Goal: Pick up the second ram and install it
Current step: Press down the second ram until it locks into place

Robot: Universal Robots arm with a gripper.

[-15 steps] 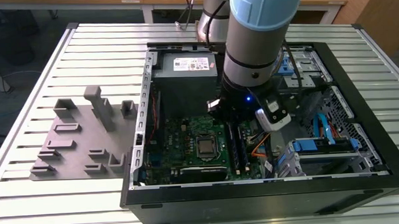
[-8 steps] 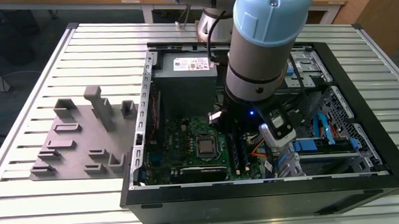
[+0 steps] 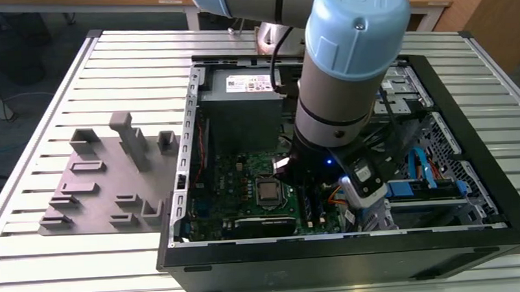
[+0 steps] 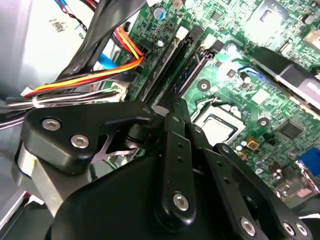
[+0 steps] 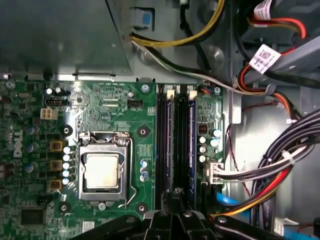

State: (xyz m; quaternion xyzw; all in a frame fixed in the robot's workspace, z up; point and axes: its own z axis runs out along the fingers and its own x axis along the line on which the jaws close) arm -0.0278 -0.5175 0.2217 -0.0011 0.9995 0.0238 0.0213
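Gripper (image 5: 176,212) inside case (image 3: 467,145), over memory slots (image 5: 176,140) | finger state: shut | second ram: not carried | tip: press straight, level, evenly.

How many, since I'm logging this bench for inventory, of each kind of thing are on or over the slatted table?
Open computer case: 1
Grey fixture plate: 1
Robot arm: 1
Total: 3
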